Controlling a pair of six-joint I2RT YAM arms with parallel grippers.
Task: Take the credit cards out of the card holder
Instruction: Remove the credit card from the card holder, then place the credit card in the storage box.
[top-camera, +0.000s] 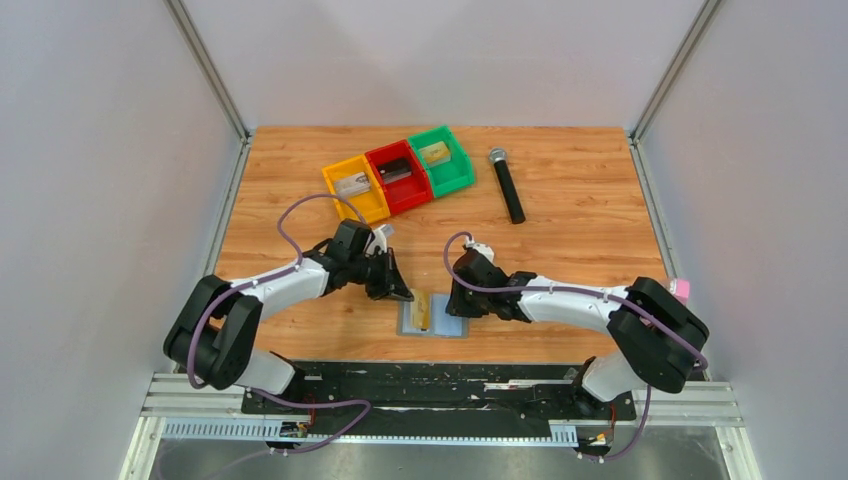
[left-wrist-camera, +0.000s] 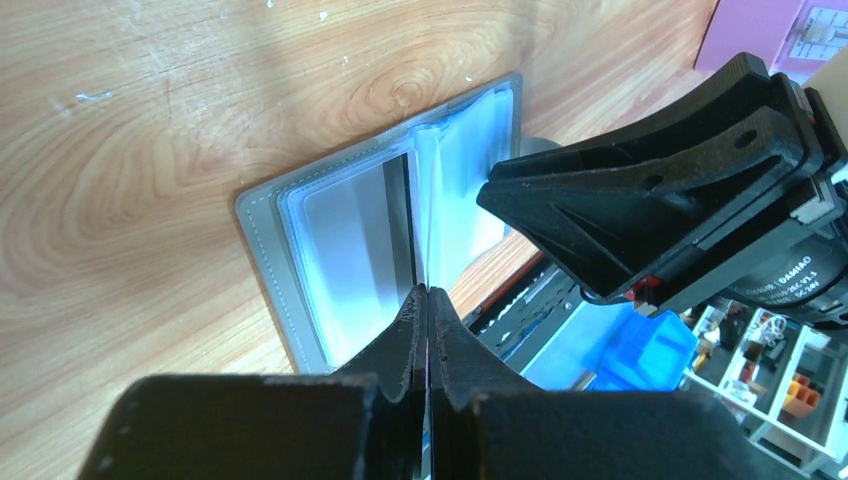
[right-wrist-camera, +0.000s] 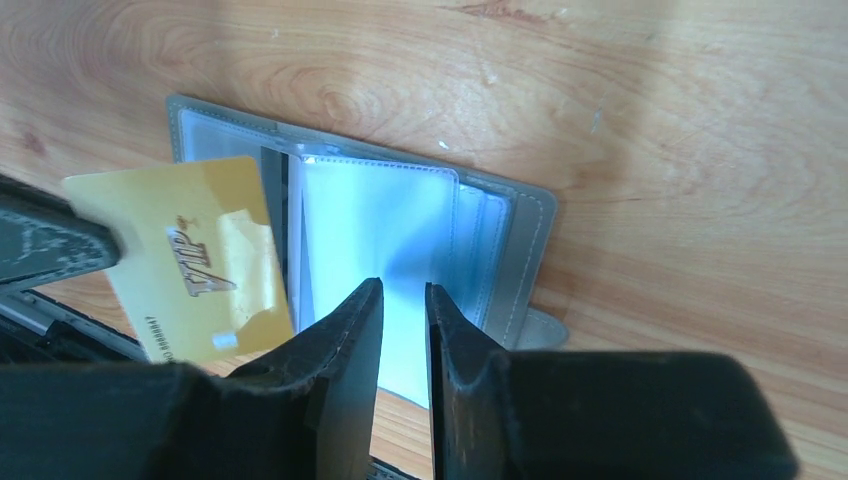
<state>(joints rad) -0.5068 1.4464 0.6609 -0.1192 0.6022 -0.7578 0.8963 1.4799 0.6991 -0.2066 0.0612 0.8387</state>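
The grey-blue card holder lies open near the table's front edge, its clear sleeves fanned up. My left gripper is shut on a gold credit card printed "VIP". That card stands tilted over the holder's left panel, most of it out of its sleeve. My right gripper sits over the holder's right half, jaws a narrow gap apart with nothing between them, tips at the sleeves. From the left wrist view the right gripper looms just right of the holder.
At the back stand a yellow bin, a red bin and a green bin, each with a card-like item inside. A black microphone lies right of them. Grey walls enclose the table on three sides.
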